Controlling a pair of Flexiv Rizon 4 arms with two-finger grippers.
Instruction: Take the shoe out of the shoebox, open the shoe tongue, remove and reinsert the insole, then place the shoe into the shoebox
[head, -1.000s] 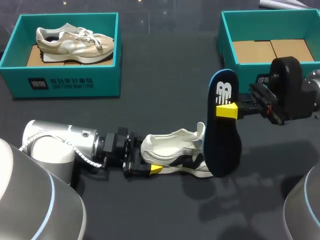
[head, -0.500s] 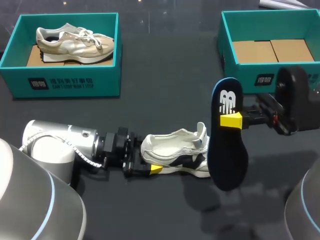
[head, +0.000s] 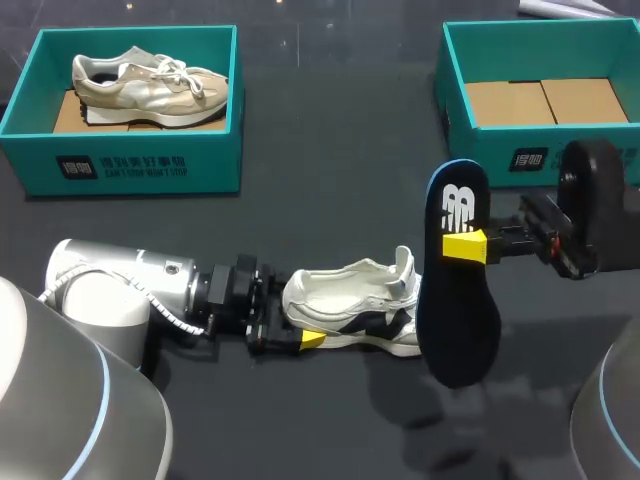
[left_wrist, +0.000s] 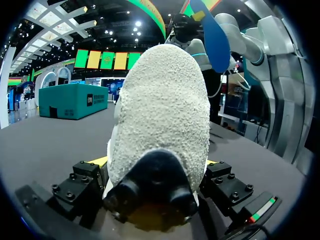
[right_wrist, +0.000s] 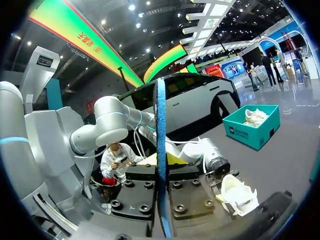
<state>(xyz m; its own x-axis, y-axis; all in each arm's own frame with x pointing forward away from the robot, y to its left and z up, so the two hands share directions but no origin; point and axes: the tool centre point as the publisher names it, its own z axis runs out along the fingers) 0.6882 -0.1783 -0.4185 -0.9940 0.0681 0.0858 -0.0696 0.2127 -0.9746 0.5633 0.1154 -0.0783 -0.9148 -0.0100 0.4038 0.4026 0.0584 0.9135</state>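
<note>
the white shoe (head: 350, 305) stands on the dark desk (head: 330, 160), outside both boxes, and i place everything else from it. its toe points to your left arm and its heel to your right arm. its collar stands up at the heel end.

your left gripper (left_wrist: 156, 162) is at the toe of the white shoe. it is closed on the toe, with one yellow tip on each side, low near the sole. in the left wrist view the toe fills the space between the fingers.

your right gripper (head: 462, 246) is above and to the right of the heel of the white shoe. it grips the dark blue insole (head: 458, 290) at the upper half, one finger on each flat face. the insole hangs almost upright in the air, just beside the heel. its lower end goes down past the heel in the head view, and i cannot tell if it touches the shoe.

far behind the toe side of the white shoe is the left shoebox (head: 130, 170), teal, with a beige shoe (head: 150, 85) lying inside. far behind the heel side is the right shoebox (head: 455, 115), also teal, showing a brown cardboard floor.
</note>
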